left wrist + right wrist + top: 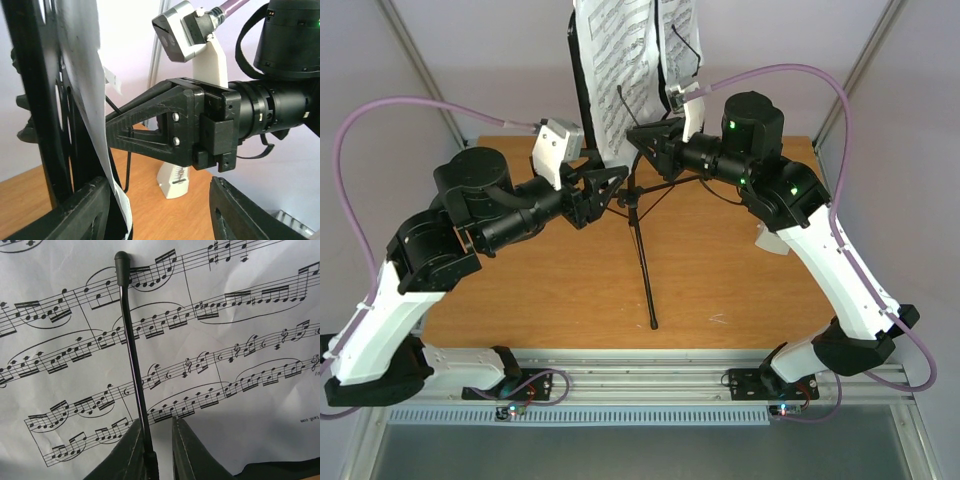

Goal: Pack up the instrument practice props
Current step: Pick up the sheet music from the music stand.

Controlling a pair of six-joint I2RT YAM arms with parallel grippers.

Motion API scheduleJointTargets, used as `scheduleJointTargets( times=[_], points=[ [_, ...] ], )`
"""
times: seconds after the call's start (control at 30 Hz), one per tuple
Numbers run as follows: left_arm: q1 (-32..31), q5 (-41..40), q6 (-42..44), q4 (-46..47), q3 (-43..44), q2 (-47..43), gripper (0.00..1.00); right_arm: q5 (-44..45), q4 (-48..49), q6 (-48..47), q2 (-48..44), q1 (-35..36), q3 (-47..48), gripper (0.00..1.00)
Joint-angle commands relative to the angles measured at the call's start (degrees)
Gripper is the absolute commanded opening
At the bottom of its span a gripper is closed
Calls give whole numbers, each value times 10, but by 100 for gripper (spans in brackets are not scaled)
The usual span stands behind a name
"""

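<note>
Reaching toward the foot of the sheet-music pages (pixel 225 365), the right hand (pixel 156 422) was seen with its jaws narrowly apart about a thin black retaining wire (pixel 131 355). The wire rose between them and ended in a small knob above the hand. It lay against one finger, while a sliver of white page was visible between it and the other; whether a grip had been made could not be told. The printed pages were spread directly ahead of this hand, behind the wire.

The left hand (pixel 612 185) was held open, tip toward tip with the right hand, and nothing was gripped by it. The black slotted desk of the music stand (pixel 640 240) and the lower corner of a page were found just beside and ahead of one of its fingers (pixel 85 210). The stand's tripod legs were planted on the surface (pixel 550 290) below both hands. The pale metronome (pixel 174 182) was seen upright on the surface beyond the left hand's open jaws, apart from both hands.
</note>
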Motion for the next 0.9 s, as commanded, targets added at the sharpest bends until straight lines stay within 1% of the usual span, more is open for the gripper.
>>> scheduleJointTargets(
  times=[0.0,0.1,0.2,0.37,0.57,0.67,0.77,0.8,0.87],
  points=[
    [-13,-58,29,14,10,4,52,13,8,-4,8,0,10,15],
    [-20,-80,34,13,13,8,45,11,10,-6,8,-1,8,11],
    [-26,-103,40,15,11,8,41,5,15,-7,5,0,4,9],
    [-28,-120,45,24,7,11,33,2,20,-9,1,0,-6,8],
    [-28,-133,50,31,7,13,18,1,23,-11,-1,0,-11,8],
    [-28,-135,50,35,4,13,9,1,23,-11,-3,0,-12,8],
    [-28,-141,53,38,3,14,3,1,23,-12,-3,0,-15,7],
    [-28,-142,54,39,2,13,1,2,23,-13,-5,0,-16,6],
    [-28,-142,55,39,2,13,0,4,23,-13,-5,-1,-18,4]
  ],
)
